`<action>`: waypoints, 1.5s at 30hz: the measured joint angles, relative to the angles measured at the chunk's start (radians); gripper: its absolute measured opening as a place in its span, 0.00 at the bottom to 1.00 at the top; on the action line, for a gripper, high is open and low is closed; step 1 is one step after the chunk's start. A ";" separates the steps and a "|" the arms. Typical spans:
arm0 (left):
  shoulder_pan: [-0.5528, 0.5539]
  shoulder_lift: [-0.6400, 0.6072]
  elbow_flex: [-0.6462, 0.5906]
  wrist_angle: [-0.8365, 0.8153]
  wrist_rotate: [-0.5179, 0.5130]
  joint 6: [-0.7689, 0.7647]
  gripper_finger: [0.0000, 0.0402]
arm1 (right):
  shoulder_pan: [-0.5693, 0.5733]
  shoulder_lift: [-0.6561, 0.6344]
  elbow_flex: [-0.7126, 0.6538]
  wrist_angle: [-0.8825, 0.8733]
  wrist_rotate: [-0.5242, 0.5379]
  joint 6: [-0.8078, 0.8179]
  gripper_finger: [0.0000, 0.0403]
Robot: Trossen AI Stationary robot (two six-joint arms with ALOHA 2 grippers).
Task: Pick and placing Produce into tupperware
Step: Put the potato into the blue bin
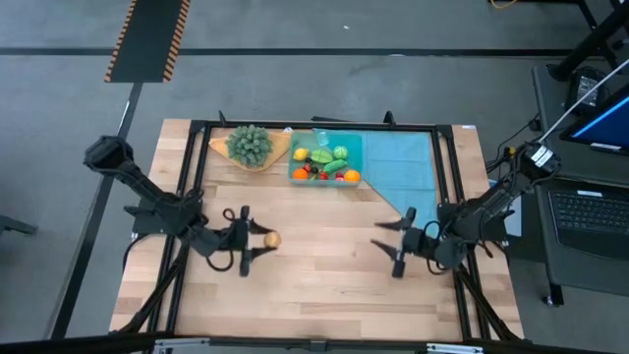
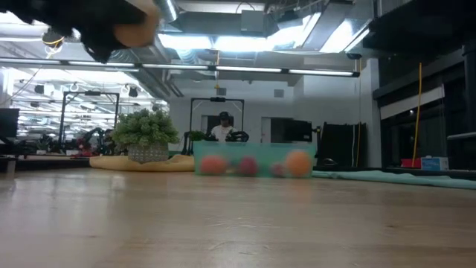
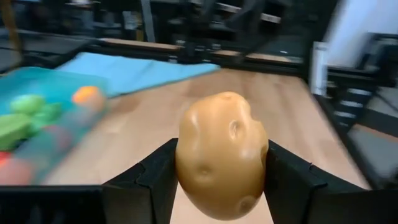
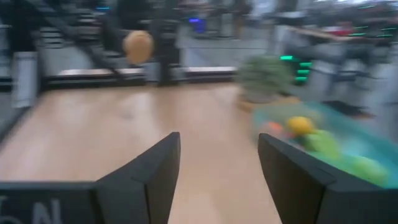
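left claw (image 3: 221, 180) clamps a smooth, dimpled tan potato (image 3: 222, 154).

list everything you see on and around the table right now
potato: one, tan, held in the left pincer above the table's left middle
container: one, clear teal, far middle of the table, holding small toy produce in red, orange, yellow and green
plant: one, bushy green, on the tan wooden dish left of the container
cloth: one, teal, right of the container
table: one, light wood
left pincer: shut on potato
right pincer: open, empty, above the table's right
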 joint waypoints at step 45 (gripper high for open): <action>0.995 0.498 0.294 0.352 0.895 0.183 0.46 | -0.249 0.001 -0.005 -0.054 0.106 0.029 0.54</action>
